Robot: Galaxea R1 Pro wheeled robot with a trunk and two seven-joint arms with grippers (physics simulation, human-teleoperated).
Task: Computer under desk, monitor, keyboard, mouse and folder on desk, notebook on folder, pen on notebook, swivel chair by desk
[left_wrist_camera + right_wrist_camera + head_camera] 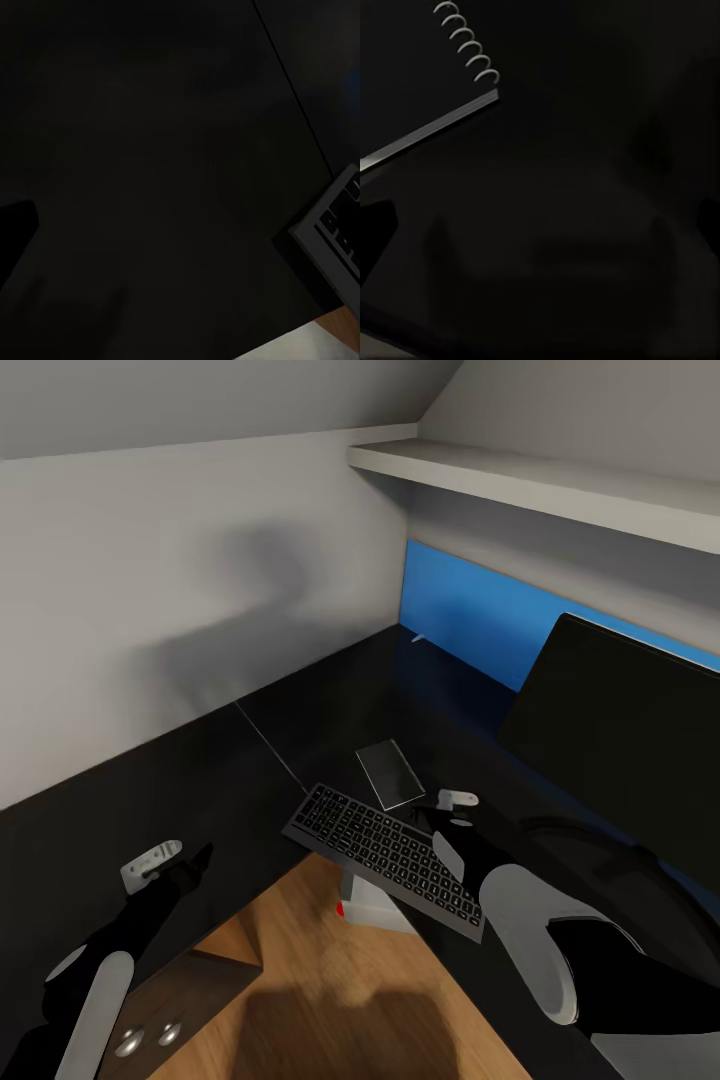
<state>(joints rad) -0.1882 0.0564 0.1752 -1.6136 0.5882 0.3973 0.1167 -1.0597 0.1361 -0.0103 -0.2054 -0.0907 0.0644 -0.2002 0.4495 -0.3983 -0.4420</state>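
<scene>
The black keyboard (385, 850) lies askew at the desk's (200, 760) inner corner, its near part overhanging the edge; one end shows as the keyboard (337, 225) in the left wrist view. My right gripper (428, 818) hovers open at its far edge, facing the dark spiral notebook (390, 772) (412, 67). The monitor (620, 720) stands at the right. A small white pen (418, 637) lies by the back panel. The grey computer (372, 900) sits under the desk. My left gripper (200, 860) is open over bare desk. Mouse, folder and swivel chair are out of view.
A white shelf (540, 480) runs above the blue back panel (460, 620). Grey walls close off the desk's left and back. Wood floor (330, 980) shows in the desk's inner corner, with a drawer unit's wood side (215, 965) below my left arm.
</scene>
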